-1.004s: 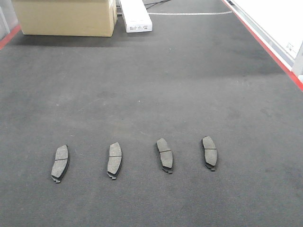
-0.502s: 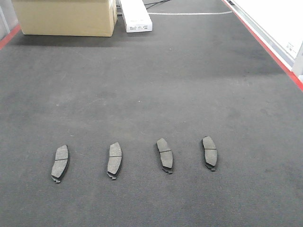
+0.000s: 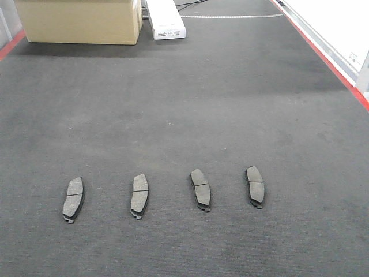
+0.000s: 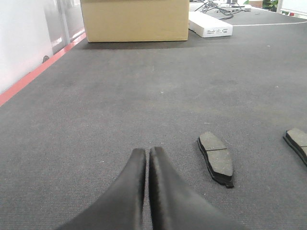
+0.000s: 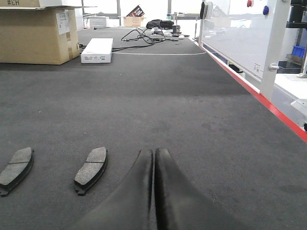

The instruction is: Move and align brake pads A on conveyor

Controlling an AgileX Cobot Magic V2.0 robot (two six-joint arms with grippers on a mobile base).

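Four flat grey curved brake pads [image 3: 196, 188] lie in even row on dark felt-like conveyor belt [image 3: 184, 104]; alignment looks done. Left fingers [image 4: 146, 158], right fingers [image 5: 154, 158] pressed together, empty, hovering near pads.

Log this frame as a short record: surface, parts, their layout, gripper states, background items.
surface: conveyor, dark felt-like belt with red edge strips
parts: four brake pads
layout: rough row across the belt, apart, slightly different tilts
left gripper: shut, empty, low, left of a pad
right gripper: shut, empty, right of two pads
background: cardboard box, white box
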